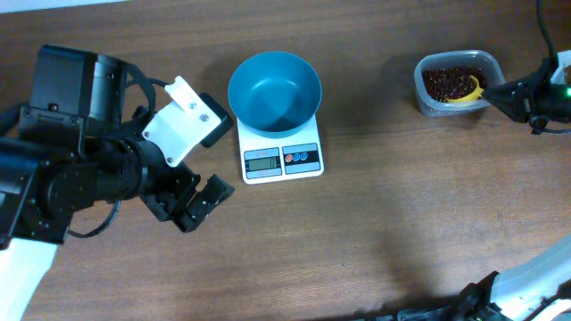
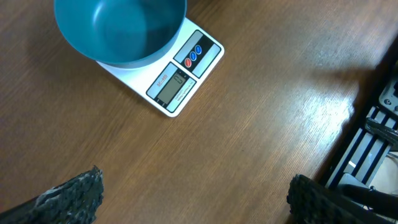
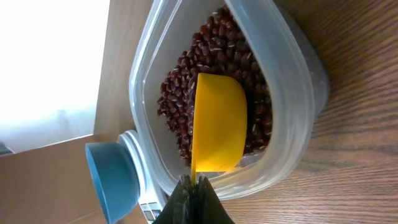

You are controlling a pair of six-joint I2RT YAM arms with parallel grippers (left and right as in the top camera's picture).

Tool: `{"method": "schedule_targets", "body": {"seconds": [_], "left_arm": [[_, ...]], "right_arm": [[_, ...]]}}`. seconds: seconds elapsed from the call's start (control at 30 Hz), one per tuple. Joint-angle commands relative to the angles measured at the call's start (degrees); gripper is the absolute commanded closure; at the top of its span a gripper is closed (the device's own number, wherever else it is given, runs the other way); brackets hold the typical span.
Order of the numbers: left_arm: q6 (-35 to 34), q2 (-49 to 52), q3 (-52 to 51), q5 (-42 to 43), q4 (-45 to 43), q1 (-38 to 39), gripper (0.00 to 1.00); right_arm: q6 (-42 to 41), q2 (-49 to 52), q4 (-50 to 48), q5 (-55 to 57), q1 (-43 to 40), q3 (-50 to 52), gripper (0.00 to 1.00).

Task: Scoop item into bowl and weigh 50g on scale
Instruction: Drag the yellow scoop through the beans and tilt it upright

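The blue bowl (image 1: 275, 89) stands empty on the white scale (image 1: 282, 157), also seen in the left wrist view as bowl (image 2: 118, 31) and scale (image 2: 180, 78). Dark red-brown beans (image 1: 451, 80) fill a clear tub (image 1: 455, 82) at the far right. In the right wrist view my right gripper (image 3: 194, 183) is shut on the handle of a yellow scoop (image 3: 217, 121), whose cup lies in the beans (image 3: 186, 81) inside the tub (image 3: 286, 106). My left gripper (image 1: 198, 203) hangs open over bare table, left of the scale, its fingers (image 2: 74, 196) wide apart.
The right arm (image 1: 535, 94) reaches in from the right edge beside the tub. A black frame (image 2: 373, 149) runs along the table's edge in the left wrist view. Bare wooden tabletop lies in front of the scale.
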State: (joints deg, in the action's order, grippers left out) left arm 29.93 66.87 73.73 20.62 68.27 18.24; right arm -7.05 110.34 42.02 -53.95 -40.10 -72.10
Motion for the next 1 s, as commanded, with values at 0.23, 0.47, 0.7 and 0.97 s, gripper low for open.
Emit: {"method": "schedule_targets", "body": {"seconds": [0.23,0.47,0.7,0.97], "left_arm": [[-0.72,0.04,0.39,0.59,-0.04,0.13,0.02],[-0.72,0.04,0.39,0.59,-0.04,0.13,0.02],[-0.72,0.04,0.39,0.59,-0.04,0.13,0.02],[-0.72,0.04,0.39,0.59,-0.04,0.13,0.02]], "right_arm": [[0.63,0.59,0.70,-7.61,-5.38,0.61,0.96],[1.57,0.59,0.63,-11.65,-5.68,0.61,0.96],[3.63,0.61,3.10,-15.72,-5.75,0.61,0.96],[3.87,0.61,7.08,-11.61,-6.54,0.63,0.96]]}}
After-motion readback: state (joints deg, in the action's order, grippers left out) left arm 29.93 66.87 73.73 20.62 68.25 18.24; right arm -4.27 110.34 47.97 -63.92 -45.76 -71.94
